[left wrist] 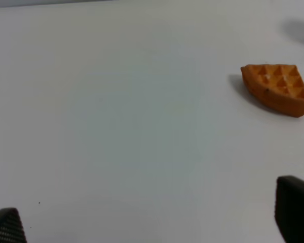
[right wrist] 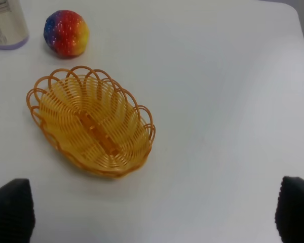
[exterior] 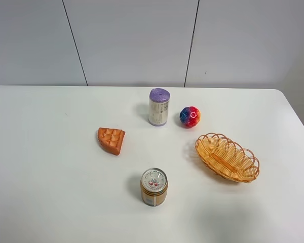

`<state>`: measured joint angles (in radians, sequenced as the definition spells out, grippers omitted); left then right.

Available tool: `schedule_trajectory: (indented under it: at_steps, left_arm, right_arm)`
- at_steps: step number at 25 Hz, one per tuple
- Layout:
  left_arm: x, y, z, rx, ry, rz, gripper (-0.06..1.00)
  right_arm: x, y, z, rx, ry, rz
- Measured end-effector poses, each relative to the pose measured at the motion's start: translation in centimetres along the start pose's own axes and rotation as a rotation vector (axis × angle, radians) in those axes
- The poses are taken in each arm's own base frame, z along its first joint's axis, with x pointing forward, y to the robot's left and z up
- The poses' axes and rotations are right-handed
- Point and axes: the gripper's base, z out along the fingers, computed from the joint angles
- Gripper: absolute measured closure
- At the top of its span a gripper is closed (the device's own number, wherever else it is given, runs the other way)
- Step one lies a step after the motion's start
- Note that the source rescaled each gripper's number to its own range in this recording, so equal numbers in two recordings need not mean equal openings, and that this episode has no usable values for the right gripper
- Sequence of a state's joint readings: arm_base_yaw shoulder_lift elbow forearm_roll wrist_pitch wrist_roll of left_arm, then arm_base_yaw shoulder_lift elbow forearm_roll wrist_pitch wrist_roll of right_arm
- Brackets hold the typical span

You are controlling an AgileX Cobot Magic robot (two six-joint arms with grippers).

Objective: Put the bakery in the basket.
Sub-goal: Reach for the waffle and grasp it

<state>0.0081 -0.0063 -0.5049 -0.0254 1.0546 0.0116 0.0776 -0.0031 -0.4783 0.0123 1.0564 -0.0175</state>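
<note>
The bakery (exterior: 111,139) is an orange-brown pie wedge with a lattice top, lying left of the table's middle; it also shows in the left wrist view (left wrist: 277,88). The basket (exterior: 227,157) is an oval orange-tan wicker basket, empty, at the right; it also shows in the right wrist view (right wrist: 91,126). Neither arm shows in the exterior high view. My left gripper (left wrist: 152,223) is open and empty, well short of the bakery. My right gripper (right wrist: 152,212) is open and empty, short of the basket.
A purple-lidded can (exterior: 159,107) stands at the back middle, with a multicoloured ball (exterior: 190,117) beside it. A gold can (exterior: 154,187) stands at the front middle. The table's right edge (exterior: 299,116) runs past the basket.
</note>
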Motion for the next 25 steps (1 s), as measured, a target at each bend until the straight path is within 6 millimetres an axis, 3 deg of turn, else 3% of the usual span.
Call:
schedule_trajectory:
  at_steps: [18,21,25]
  left_arm:
    - [-0.1,0.0,0.0,0.000,-0.006,0.000,-0.06]
    - [-1.8,0.0,-0.1,-0.001,-0.047,0.000,-0.06]
    - [-6.7,-0.2,1.6,0.023,-0.084,-0.025,-0.06]
  right_arm:
    - [0.0,0.0,0.0,0.000,0.000,0.000]
    - [0.0,0.0,0.0,0.000,0.000,0.000]
    - [0.0,0.0,0.0,0.000,0.000,0.000]
